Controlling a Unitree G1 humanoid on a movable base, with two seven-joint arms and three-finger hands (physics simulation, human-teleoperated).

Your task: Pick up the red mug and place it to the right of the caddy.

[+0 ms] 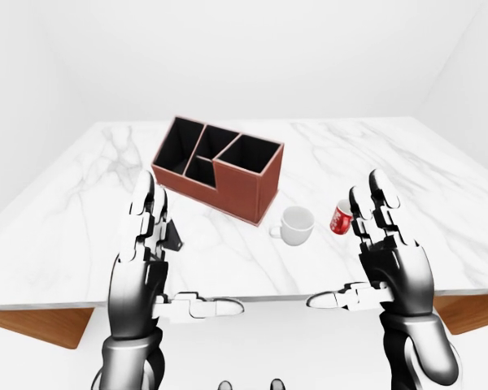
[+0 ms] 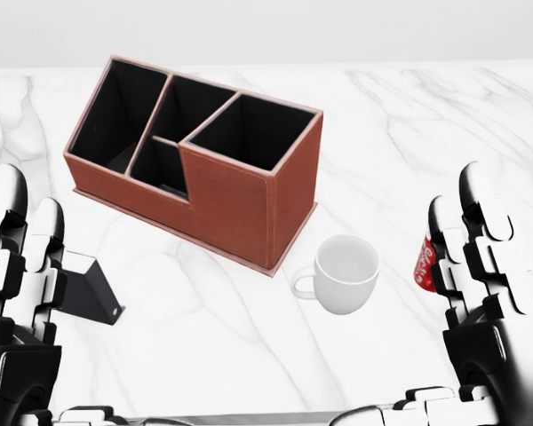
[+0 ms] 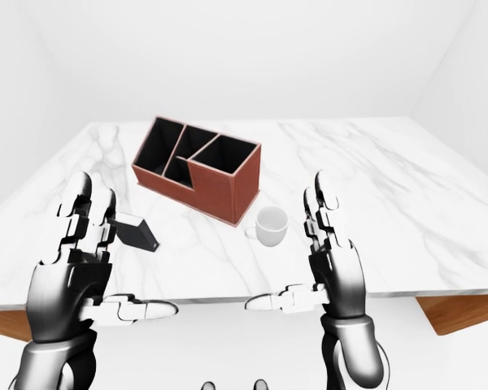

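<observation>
The red mug [image 1: 339, 219] stands on the white marble table [image 1: 89, 244], to the right of a white mug [image 1: 296, 225]; my right hand hides part of it, and it also shows in the head view [image 2: 423, 264]. The brown caddy [image 1: 220, 166] with black compartments stands slantwise at the table's middle, up and left of both mugs. My right hand [image 1: 354, 260] is open, fingers upright, just below and right of the red mug, not touching it. My left hand [image 1: 175, 260] is open and empty at the lower left, below the caddy.
A small black block [image 2: 87, 286] lies on the table by my left fingers. The white mug sits close to the caddy's lower right corner. The table's near edge [image 1: 268, 296] runs just behind my thumbs. Bare marble lies to the right of the red mug.
</observation>
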